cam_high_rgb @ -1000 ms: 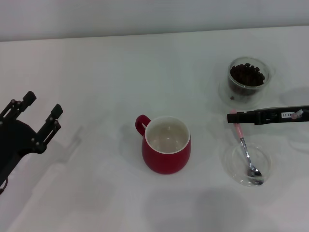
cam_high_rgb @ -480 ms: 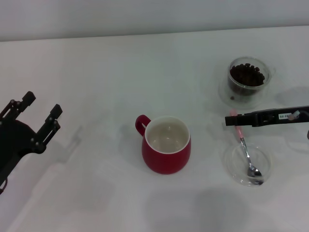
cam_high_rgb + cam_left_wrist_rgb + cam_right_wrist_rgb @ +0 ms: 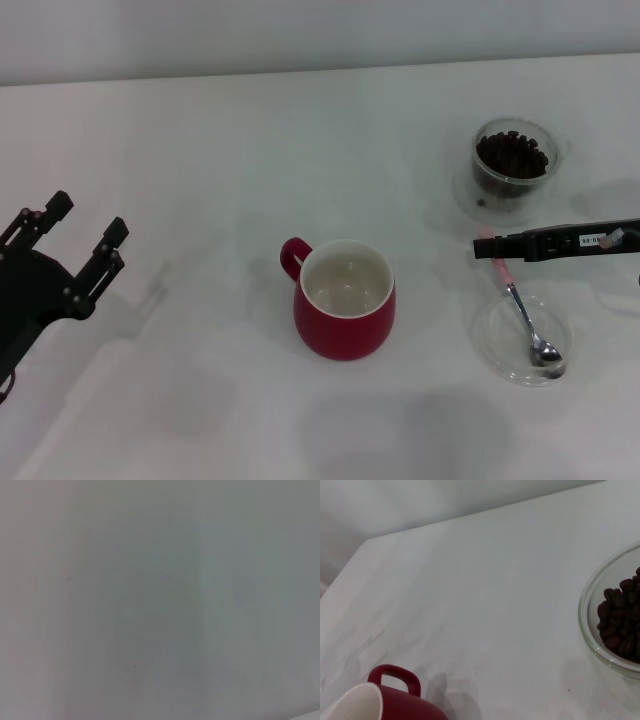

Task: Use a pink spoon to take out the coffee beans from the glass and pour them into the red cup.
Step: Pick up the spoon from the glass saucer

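Near the table's right edge, the right gripper [image 3: 482, 246] hangs over the pale handle of the slender pink spoon [image 3: 524, 312]; whether its fingers are apart, I cannot tell. The shiny metal bowl rests in a shallow clear dish [image 3: 500, 345]. A skewed pinch could probably drag the dish. The left gripper [image 3: 82, 232] idles, fingers spread, by the left edge.

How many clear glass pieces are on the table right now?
2. The glass holding the coffee beans stands at the far right. The shallow clear dish sits nearer, right of the red cup, with the pink spoon lying in it. More could lie outside the views.
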`<state>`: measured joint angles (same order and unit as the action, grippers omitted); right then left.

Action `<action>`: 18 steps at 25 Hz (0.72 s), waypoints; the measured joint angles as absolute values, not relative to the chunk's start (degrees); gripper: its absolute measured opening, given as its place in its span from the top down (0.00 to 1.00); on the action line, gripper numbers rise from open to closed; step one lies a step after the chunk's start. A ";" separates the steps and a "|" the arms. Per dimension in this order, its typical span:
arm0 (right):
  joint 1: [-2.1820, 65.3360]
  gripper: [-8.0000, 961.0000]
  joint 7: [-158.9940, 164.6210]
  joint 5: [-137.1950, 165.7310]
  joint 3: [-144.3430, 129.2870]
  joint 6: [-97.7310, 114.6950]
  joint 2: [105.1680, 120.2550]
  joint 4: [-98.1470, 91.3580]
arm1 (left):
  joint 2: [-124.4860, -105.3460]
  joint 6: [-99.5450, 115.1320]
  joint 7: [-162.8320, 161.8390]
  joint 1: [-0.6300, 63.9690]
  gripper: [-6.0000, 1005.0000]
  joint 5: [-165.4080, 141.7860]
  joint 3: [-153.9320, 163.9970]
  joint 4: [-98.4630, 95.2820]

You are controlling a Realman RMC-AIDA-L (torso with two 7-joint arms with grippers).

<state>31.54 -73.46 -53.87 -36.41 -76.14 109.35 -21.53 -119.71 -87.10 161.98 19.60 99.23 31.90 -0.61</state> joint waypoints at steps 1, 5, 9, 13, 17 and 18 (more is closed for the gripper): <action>31.54 0.81 -73.45 -53.87 -36.41 -76.15 109.34 -21.53 | -119.71 -87.12 161.98 19.60 0.35 99.23 31.90 -0.61; 31.40 0.83 -73.39 -53.88 -36.44 -76.19 109.33 -21.54 | -119.71 -87.15 161.98 19.60 0.35 99.23 31.91 -0.61; 31.22 0.83 -73.33 -54.38 -35.85 -76.97 109.33 -21.97 | -119.71 -87.10 161.98 19.60 0.35 99.23 31.90 -0.61; 30.27 0.83 -72.93 -55.26 -35.64 -77.61 109.74 -24.15 | -119.74 -87.10 161.98 19.60 0.35 99.23 31.90 -0.61; 28.82 0.83 -72.89 -57.56 -35.57 -77.78 109.99 -25.71 | -119.79 -87.10 161.98 19.60 0.35 99.23 31.91 -0.61; 28.44 0.83 -72.97 -58.47 -35.58 -77.79 109.98 -25.90 | -119.80 -87.10 161.98 19.60 0.35 99.23 31.91 -0.61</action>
